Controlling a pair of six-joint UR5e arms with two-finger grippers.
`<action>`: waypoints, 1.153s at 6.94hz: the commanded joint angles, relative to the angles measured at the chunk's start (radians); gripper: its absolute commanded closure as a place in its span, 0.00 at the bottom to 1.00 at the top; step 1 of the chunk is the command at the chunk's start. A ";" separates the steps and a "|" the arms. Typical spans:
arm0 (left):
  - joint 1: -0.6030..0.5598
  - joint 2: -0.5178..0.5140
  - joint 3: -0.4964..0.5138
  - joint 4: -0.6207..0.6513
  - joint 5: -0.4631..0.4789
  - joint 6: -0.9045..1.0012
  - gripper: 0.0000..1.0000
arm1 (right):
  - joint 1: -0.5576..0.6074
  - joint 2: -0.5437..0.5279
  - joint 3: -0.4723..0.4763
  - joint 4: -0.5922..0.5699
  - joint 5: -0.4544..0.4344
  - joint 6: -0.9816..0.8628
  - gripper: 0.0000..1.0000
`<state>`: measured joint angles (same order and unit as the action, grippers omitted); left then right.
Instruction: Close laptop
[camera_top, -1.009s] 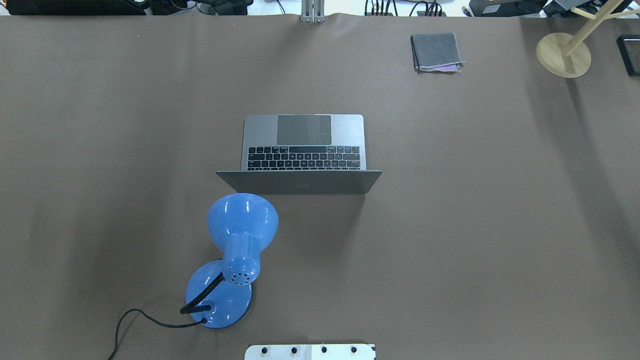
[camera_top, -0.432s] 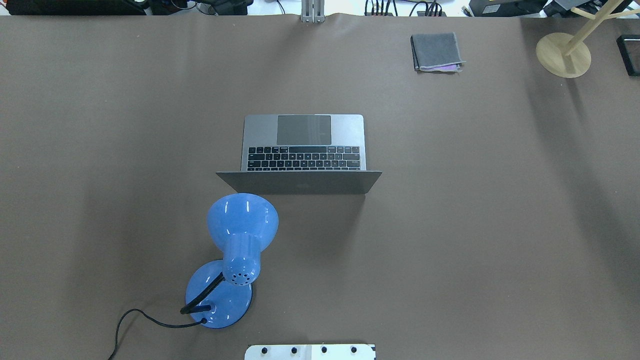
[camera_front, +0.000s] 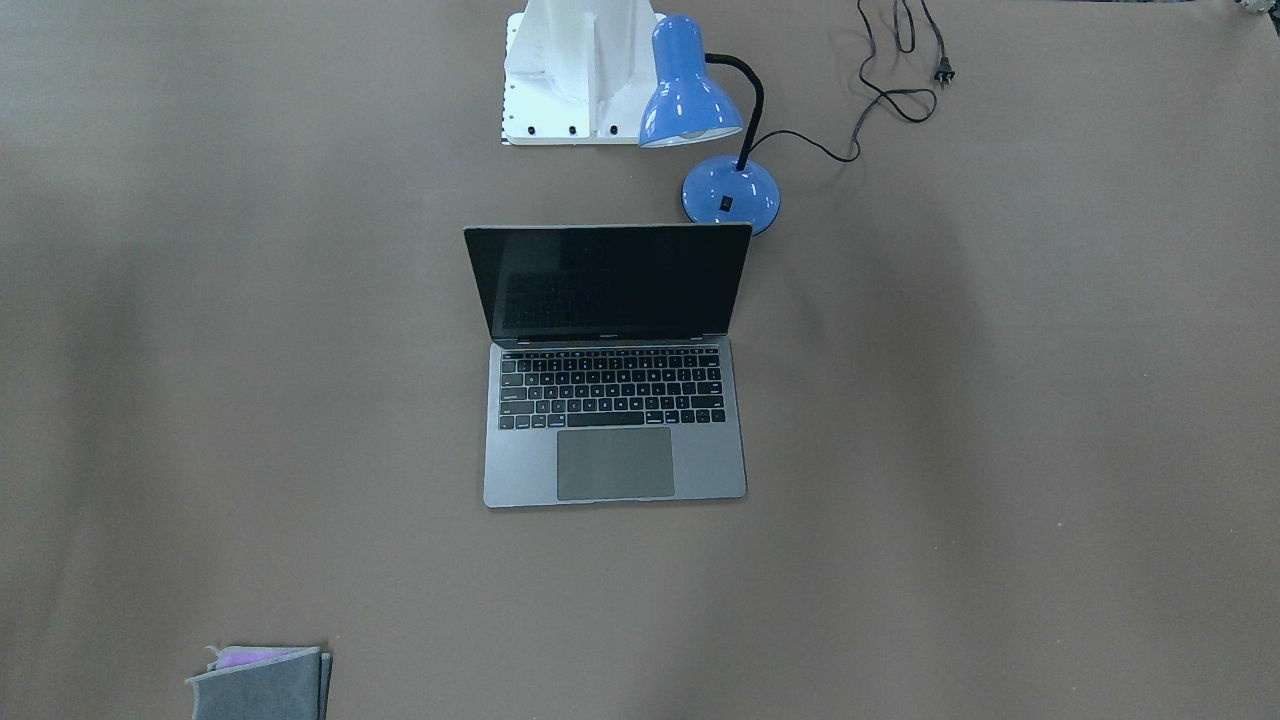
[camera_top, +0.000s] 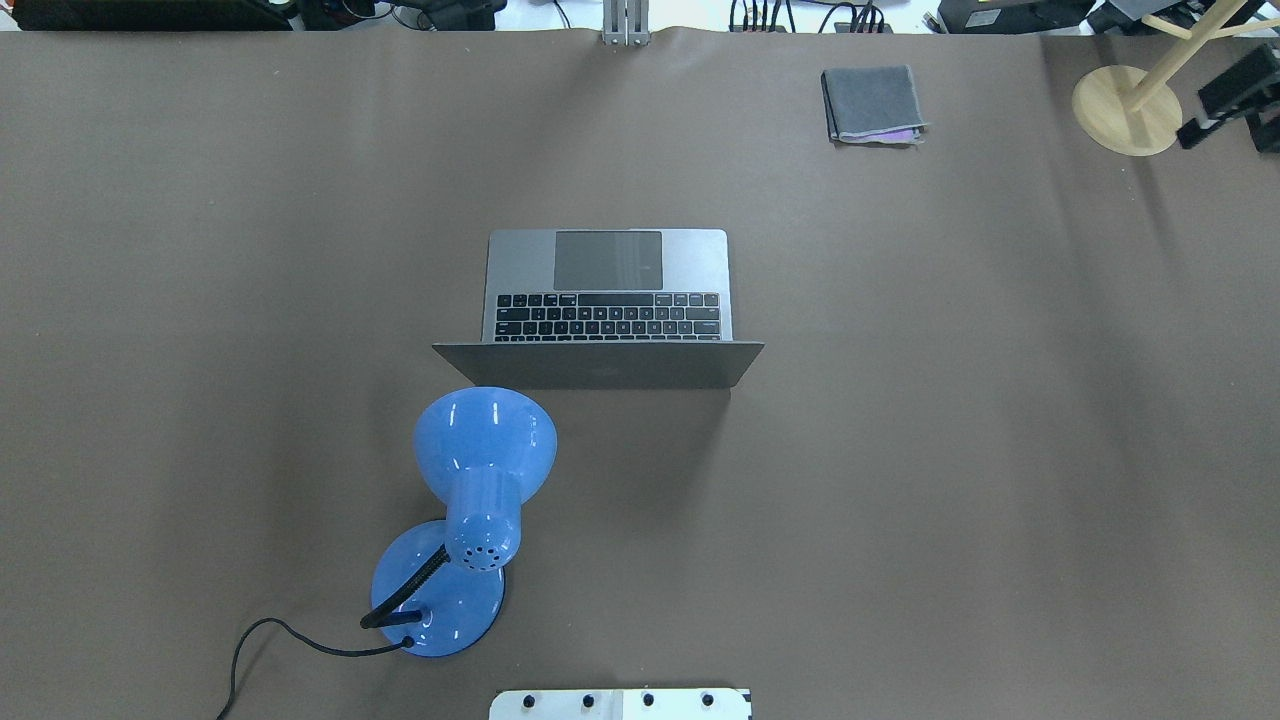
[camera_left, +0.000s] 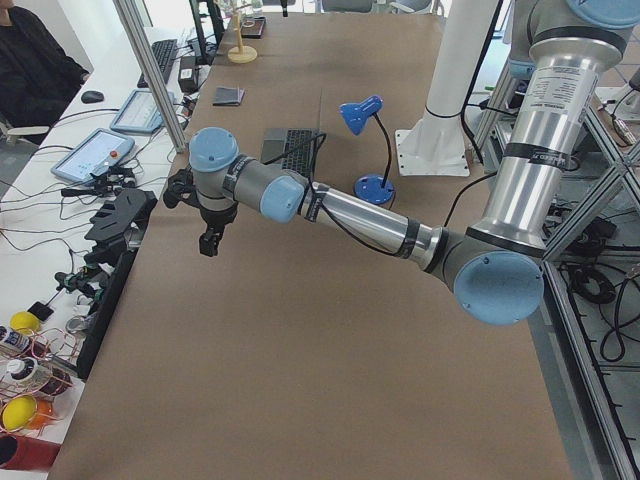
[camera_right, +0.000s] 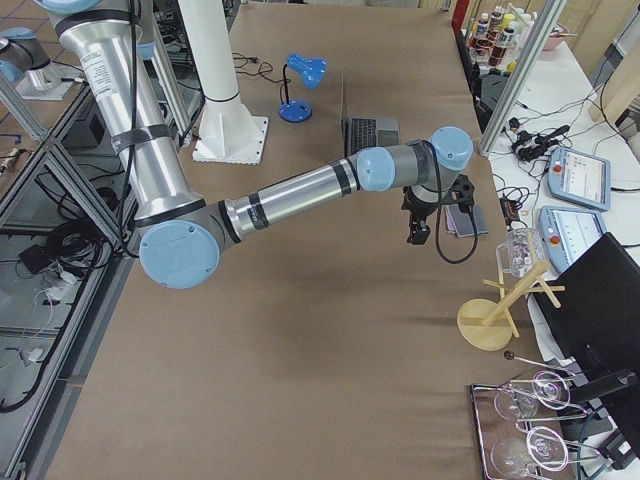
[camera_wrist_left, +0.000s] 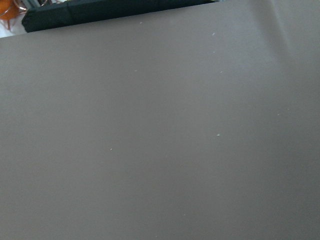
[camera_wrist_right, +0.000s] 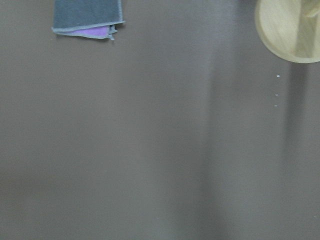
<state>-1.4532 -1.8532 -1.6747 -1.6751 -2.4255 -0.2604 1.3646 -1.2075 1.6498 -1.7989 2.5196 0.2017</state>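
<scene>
**Both arms reach out over the worktop; the laptop stands open at its middle**

The left jaws point straight down, held clear of the brown worktop (camera_left: 300, 350), at the left of the left side view. They are small and dark there, and I cannot tell whether they are parted or clenched. Behind them the left arm (camera_left: 350, 215) runs nearly level from a blue-capped wrist back to its elbow at the lower right of that frame.

The right jaws also point down above the worktop, right of centre in the right side view. They are open. The right arm (camera_right: 300, 190) stretches from that wrist back to its elbow at the lower left.

The laptop (camera_top: 607, 262) is in the middle of the overhead view, well apart from both jaws. Its keyboard half lies flat and its lid stands up, its back toward the bottom of the frame. Only the front view shows the dark screen.

A blue lamp (camera_top: 485, 450) stands just beside the lid's lower left corner.

Only the side views show the arms whole. The left wrist view gives bare worktop with a dark strip along its top. The right wrist view shows a grey folded cloth with a purple edge at the upper left. A wooden stand (camera_wrist_right: 287, 30) shows its round base at the upper right.
</scene>
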 joint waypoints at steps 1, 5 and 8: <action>0.211 -0.101 -0.029 -0.102 -0.018 -0.568 0.01 | -0.147 0.046 0.094 0.057 0.027 0.343 0.00; 0.439 -0.095 -0.110 -0.314 -0.023 -0.958 0.09 | -0.356 0.036 0.257 0.231 0.002 0.803 0.02; 0.598 -0.113 -0.192 -0.314 -0.030 -1.101 0.58 | -0.481 -0.035 0.384 0.231 0.005 0.860 0.10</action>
<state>-0.9095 -1.9574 -1.8318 -1.9888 -2.4512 -1.3011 0.9332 -1.2171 1.9859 -1.5683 2.5244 1.0454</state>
